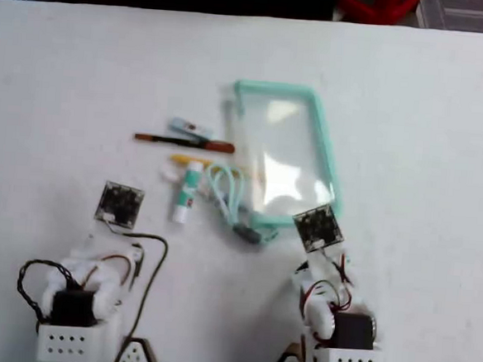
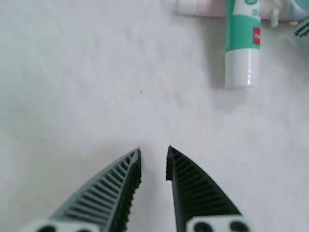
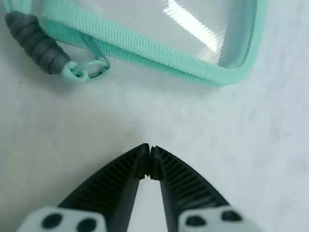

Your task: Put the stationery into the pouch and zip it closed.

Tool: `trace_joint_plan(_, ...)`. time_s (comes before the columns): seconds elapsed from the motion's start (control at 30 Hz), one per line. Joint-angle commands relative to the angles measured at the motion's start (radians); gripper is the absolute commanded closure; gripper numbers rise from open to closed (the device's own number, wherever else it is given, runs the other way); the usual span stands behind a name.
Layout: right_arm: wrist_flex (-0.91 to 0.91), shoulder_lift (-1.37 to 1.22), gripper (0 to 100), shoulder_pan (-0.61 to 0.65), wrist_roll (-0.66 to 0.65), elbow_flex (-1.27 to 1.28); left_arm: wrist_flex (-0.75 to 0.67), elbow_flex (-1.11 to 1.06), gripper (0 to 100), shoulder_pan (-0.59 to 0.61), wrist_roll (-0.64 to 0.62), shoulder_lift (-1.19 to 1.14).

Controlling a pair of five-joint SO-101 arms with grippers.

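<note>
So, your left gripper (image 2: 154, 151) sits low over the bare table (image 1: 67, 69), fingers only a crack apart, holding nothing. Right of it, the glue stick (image 1: 187, 192) and brown pen (image 1: 184, 142) lie loose beside the clear mint pouch (image 1: 327, 145). Your right gripper (image 3: 149, 151) is pinched together and empty, near the pouch's grey zipper pull (image 3: 34, 38).

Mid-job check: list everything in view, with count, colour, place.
pouch: one, clear with mint-green edging, table centre
glue stick: one, white and green, left of pouch
pen: one, dark, orange-brown tip, beyond glue stick
small item: one, blue-white, beside pen
thin item: one, yellow, between pen and glue stick
cord: one, mint-green, between glue stick and pouch
toggle: one, dark grey, pouch's near edge
table: one, white, under everything
left pincer: one, grey and black, open, over table
right pincer: one, black, shut near pouch's edge
</note>
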State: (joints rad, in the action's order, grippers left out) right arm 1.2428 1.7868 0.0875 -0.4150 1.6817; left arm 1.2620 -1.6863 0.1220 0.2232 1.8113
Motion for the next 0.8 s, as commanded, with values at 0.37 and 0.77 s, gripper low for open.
trace_joint_plan(0.37, -0.611, 0.015, 98.1, 0.004, -0.017, 0.009, -0.218, 0.258, 90, -0.054, 0.226, 0.008)
trace_joint_plan(0.77, -0.604, 0.015, 98.1, -0.039, -0.064, -0.175, -0.221, 0.563, 89, -0.047, 0.219, 0.008)
